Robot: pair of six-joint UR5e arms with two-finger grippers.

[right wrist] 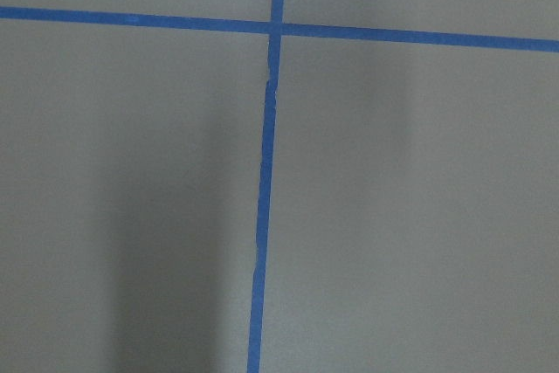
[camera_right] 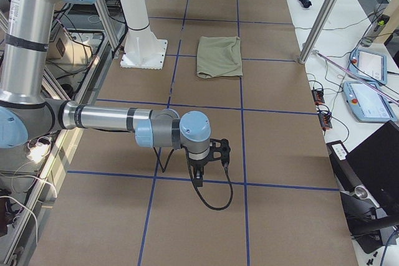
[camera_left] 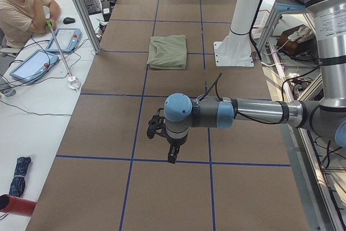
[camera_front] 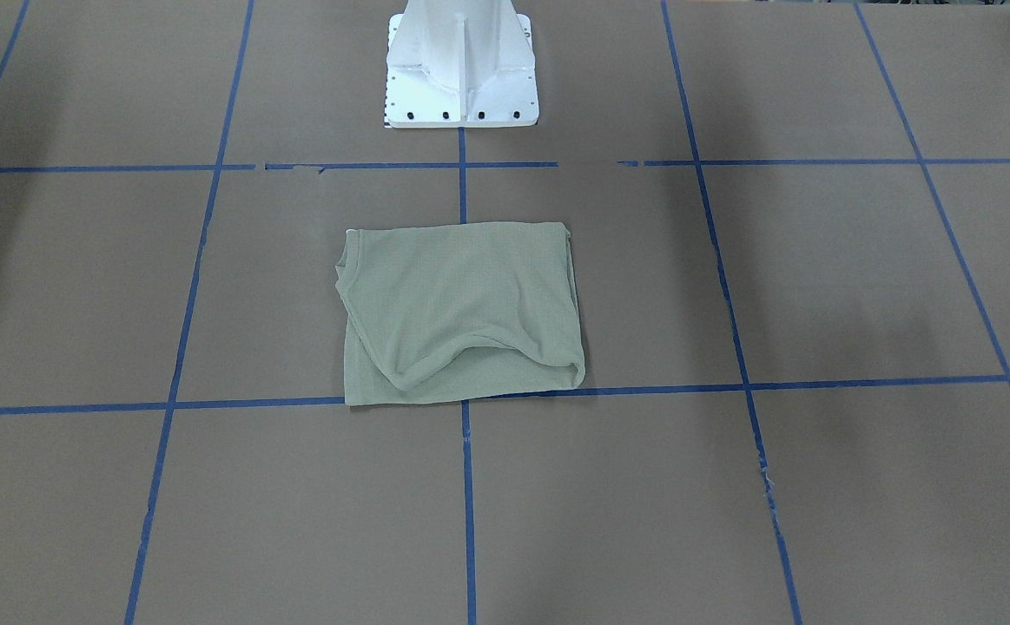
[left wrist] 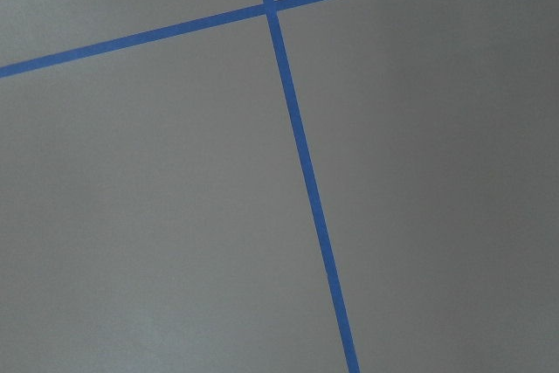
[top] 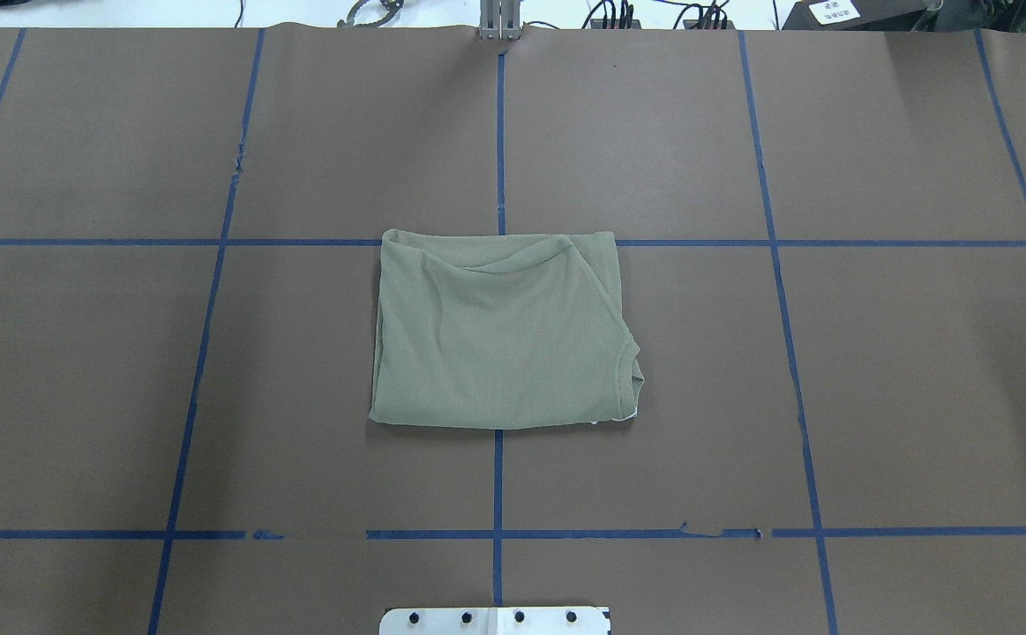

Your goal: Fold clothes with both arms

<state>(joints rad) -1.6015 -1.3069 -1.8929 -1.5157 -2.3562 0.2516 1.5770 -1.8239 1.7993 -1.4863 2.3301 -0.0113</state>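
The clothes are one sage-green shirt (camera_front: 461, 312) folded into a compact rectangle at the table's middle, with the ribbed collar (top: 629, 379) at one corner. It also shows in the side views (camera_left: 168, 51) (camera_right: 219, 56). Neither gripper touches it. My left gripper (camera_left: 172, 155) hangs over bare brown table far toward my left end, pointing down. My right gripper (camera_right: 198, 177) hangs likewise far toward my right end. They appear only in the side views, so I cannot tell whether they are open or shut. Both wrist views show only brown paper and blue tape.
The white base pedestal (camera_front: 461, 78) stands just behind the shirt. Blue tape lines (top: 497, 494) grid the brown table cover. A person (camera_left: 21, 4) sits at a side table with tablet controllers (camera_left: 30, 64). Metal frame posts (camera_right: 324, 14) stand at the table's far edge.
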